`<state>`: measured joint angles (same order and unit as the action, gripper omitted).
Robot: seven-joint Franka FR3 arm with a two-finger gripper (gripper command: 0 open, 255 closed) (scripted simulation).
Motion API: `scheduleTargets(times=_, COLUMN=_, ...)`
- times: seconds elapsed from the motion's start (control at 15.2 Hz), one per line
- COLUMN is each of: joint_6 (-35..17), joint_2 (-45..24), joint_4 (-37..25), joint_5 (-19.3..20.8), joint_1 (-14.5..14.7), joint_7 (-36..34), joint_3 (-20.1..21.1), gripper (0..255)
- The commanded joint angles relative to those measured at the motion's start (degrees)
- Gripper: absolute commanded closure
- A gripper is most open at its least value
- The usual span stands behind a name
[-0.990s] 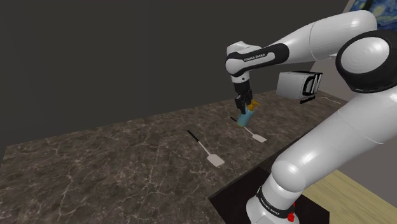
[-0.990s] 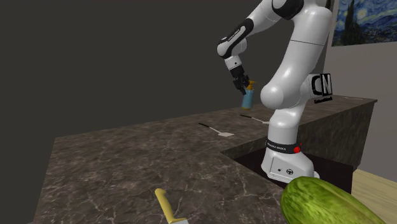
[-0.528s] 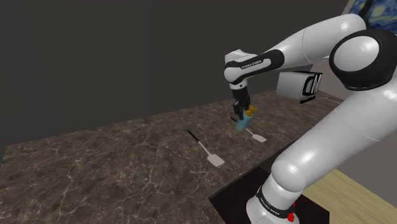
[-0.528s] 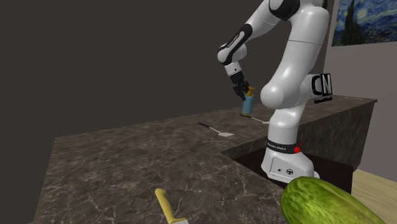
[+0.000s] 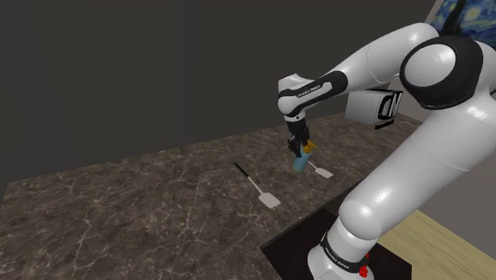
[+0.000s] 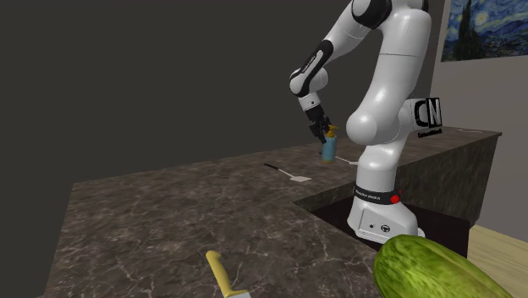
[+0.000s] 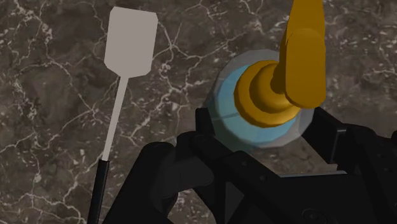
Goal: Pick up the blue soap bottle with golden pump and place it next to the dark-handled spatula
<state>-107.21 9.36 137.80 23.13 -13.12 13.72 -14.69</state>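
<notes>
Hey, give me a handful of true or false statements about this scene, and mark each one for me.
1. The fingers clasp the blue bottle with the golden pump. True.
2. The bottle lies on its side on the counter. False: it is held pump end up.
3. The spatula near the bottle has a white blade and a dark handle. True.
4. The yellow-handled utensil touches the bottle. False: it lies far from it, near the counter's front edge in the second exterior view.
5. The counter is plain white. False: it is dark with pale veins.
</notes>
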Motion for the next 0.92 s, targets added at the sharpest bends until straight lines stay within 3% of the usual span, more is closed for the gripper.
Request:
scheduleTargets(times=0.0, joint_6=-1.6, joint_2=-0.9, joint_4=0.7, joint_5=0.1, joint_1=0.0, joint_7=-0.4, joint_3=-0.1, gripper=255)
scheduleTargets(times=0.59, joint_6=-2.7, joint_2=-1.6, joint_4=1.1, joint_5=0.1, joint_1=-0.1, joint_7=-0.6, joint_3=-0.2, gripper=255)
scheduleTargets(times=0.66, joint_6=-2.6, joint_2=-1.6, joint_4=1.1, joint_5=0.1, joint_1=-0.1, joint_7=-0.6, joint_3=-0.2, gripper=0)
scheduleTargets(times=0.86, joint_6=-2.7, joint_2=-1.6, joint_4=1.1, joint_5=0.1, joint_1=-0.1, joint_7=-0.6, joint_3=-0.2, gripper=0)
